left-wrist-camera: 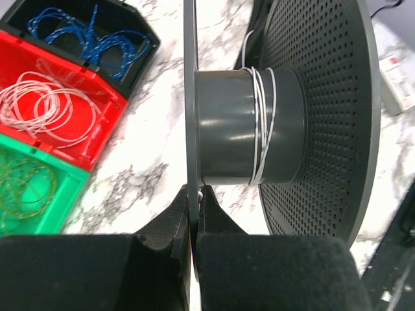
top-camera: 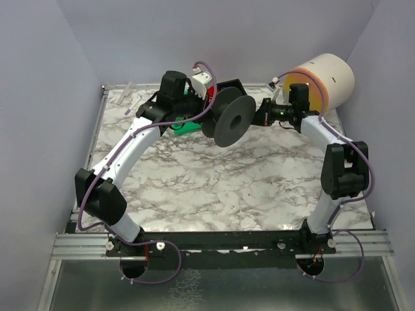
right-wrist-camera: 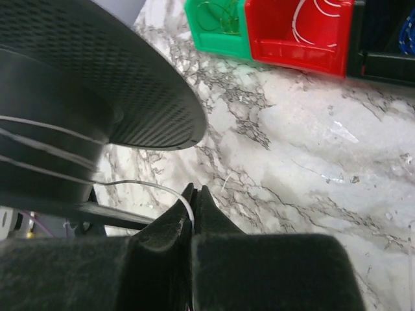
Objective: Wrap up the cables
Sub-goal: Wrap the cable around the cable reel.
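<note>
- A marble-patterned table (top-camera: pixel 214 188) sits between plain lavender-grey walls (top-camera: pixel 39 97), with a cream cylinder (top-camera: pixel 327 81) lying at its far right corner.
- A dark grey spool (left-wrist-camera: pixel 324 97) is at the far middle between the two arms, its flanges upright.
- The left gripper (left-wrist-camera: pixel 193 206) is clamped on the edge of one thin flange.
- A white cable (left-wrist-camera: pixel 261 123) makes a few turns round the hub. The right gripper (right-wrist-camera: pixel 192 197) is closed, pinching the cable's free run just beside the spool.
- Three bins stand side by side on the table. The red bin (left-wrist-camera: pixel 104 133) holds a whitish coil (left-wrist-camera: pixel 45 103), the green bin (left-wrist-camera: pixel 61 210) a green coil (left-wrist-camera: pixel 19 188), and the black bin (left-wrist-camera: pixel 141 61) a blue coil (left-wrist-camera: pixel 91 39).
</note>
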Action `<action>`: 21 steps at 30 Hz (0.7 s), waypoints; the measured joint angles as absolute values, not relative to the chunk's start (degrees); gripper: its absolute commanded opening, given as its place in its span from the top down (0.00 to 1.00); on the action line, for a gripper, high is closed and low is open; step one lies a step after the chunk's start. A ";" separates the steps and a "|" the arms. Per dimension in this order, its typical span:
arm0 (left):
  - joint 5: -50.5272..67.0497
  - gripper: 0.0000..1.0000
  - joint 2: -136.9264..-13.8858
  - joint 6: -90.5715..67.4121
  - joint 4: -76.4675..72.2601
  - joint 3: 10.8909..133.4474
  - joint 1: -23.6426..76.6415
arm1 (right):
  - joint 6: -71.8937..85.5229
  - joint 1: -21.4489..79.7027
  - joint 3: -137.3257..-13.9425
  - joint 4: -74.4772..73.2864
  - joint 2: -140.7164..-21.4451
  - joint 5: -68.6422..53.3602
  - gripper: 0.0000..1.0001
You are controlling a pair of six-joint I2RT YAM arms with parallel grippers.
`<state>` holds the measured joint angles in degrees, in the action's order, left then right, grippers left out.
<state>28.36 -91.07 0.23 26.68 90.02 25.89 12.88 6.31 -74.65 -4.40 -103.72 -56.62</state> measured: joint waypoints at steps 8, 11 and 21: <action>18.46 1.00 -91.07 6.37 30.04 91.37 30.35 | 1.98 5.78 -79.92 -16.58 -103.72 -59.00 0.99; 15.75 1.00 -91.09 7.51 30.65 92.42 31.22 | -2.70 5.78 -82.02 -21.30 -103.72 -57.91 1.00; 9.87 1.00 -91.09 10.39 31.75 93.43 32.45 | -11.44 6.02 -86.50 -31.53 -103.72 -56.64 1.00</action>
